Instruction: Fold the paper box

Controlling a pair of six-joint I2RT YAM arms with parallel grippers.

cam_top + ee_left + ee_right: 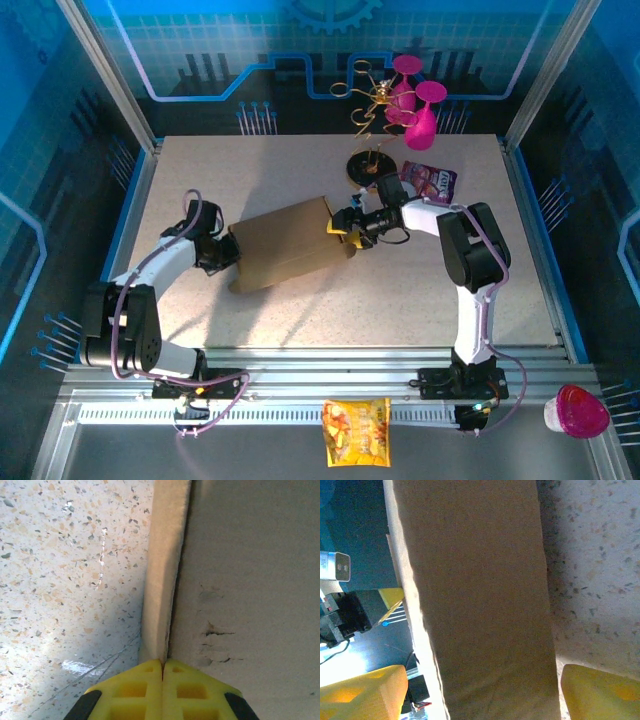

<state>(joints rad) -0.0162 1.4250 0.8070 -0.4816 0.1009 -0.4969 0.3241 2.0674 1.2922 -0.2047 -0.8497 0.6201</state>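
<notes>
Paper box point(285, 248) long axis left-to-right, right end angled away, left gripper point(162, 666) closed tight at flap edge, I cannot confirm hold, right gripper point(480, 680) spread wide astride right end, holding nothing.

You will find no legible text: print on the purple packet point(430, 181) and orange snack bag point(357, 432) is unreadable.

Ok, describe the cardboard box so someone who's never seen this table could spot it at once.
Start at the speckled table and look to its middle, between the left gripper and the right gripper. The paper box lies there. It is plain brown cardboard and the biggest item, unlike the purple packet and pink glasses farther back.
</notes>
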